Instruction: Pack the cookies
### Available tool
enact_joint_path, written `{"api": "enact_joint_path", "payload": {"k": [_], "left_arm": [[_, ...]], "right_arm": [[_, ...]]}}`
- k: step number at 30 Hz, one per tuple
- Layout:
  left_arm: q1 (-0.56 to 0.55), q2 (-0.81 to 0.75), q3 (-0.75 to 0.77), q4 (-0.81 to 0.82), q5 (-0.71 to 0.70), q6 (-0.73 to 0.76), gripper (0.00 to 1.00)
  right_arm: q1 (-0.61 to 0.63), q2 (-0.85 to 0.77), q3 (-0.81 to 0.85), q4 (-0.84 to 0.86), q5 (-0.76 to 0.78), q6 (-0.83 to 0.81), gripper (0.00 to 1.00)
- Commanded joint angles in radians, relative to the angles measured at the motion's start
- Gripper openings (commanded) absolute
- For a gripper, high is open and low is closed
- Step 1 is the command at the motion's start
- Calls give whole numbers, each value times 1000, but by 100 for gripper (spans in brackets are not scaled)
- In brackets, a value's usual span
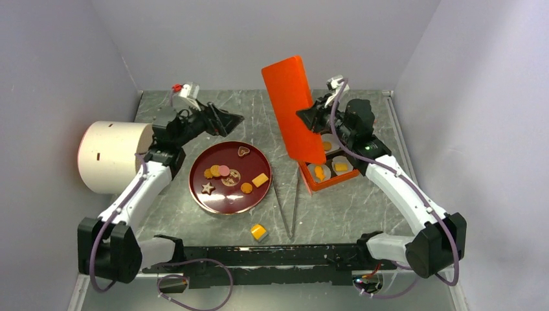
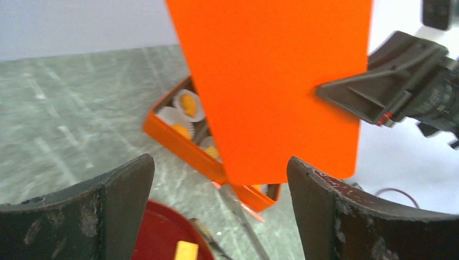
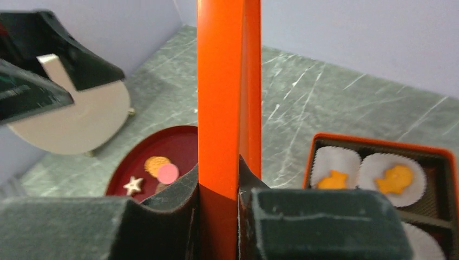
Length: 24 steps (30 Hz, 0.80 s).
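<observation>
Roughly, the cookies (image 1: pixel 223 172) are split: a few sit in white paper cups inside the orange box (image 1: pixel 307 180), while about eight lie on the red plate (image 1: pixel 194 188) to the box's left, so packing looks well short of done. The right hand (image 3: pixel 219 189) pinches the box's orange lid (image 1: pixel 291 103) upright above it. The left hand (image 2: pixel 219 211), left of the box, gapes wide and empty. A grey marbled surface (image 1: pixel 362 214) carries the box, and pale lilac walls (image 1: pixel 213 39) enclose it.

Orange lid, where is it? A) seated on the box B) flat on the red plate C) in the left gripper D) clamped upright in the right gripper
D: the right gripper pinches the orange lid on edge; the left gripper stands open, empty.
</observation>
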Motion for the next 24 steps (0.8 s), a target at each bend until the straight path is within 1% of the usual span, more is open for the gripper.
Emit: {"api": "enact_joint_path", "payload": {"k": [1, 4, 8, 13, 15, 20, 24], "left_arm": [[-89, 74, 46, 179, 94, -66, 97], [-127, 110, 47, 194, 68, -64, 96], [-148, 157, 39, 248, 74, -108, 97], [-152, 180, 13, 293, 45, -166, 96], [-152, 195, -4, 351, 54, -223, 97], [-154, 252, -29, 522, 101, -356, 92], [-158, 282, -21, 553, 117, -383, 90]], "right_arm": [[-66, -48, -11, 143, -175, 211, 0], [-105, -31, -9, 183, -250, 302, 0], [-148, -11, -9, 250, -322, 421, 0], [-196, 14, -32, 391, -408, 601, 0], [-202, 32, -27, 422, -438, 641, 0], [-215, 86, -18, 516, -508, 753, 0], [-218, 119, -8, 585, -545, 823, 0]]}}
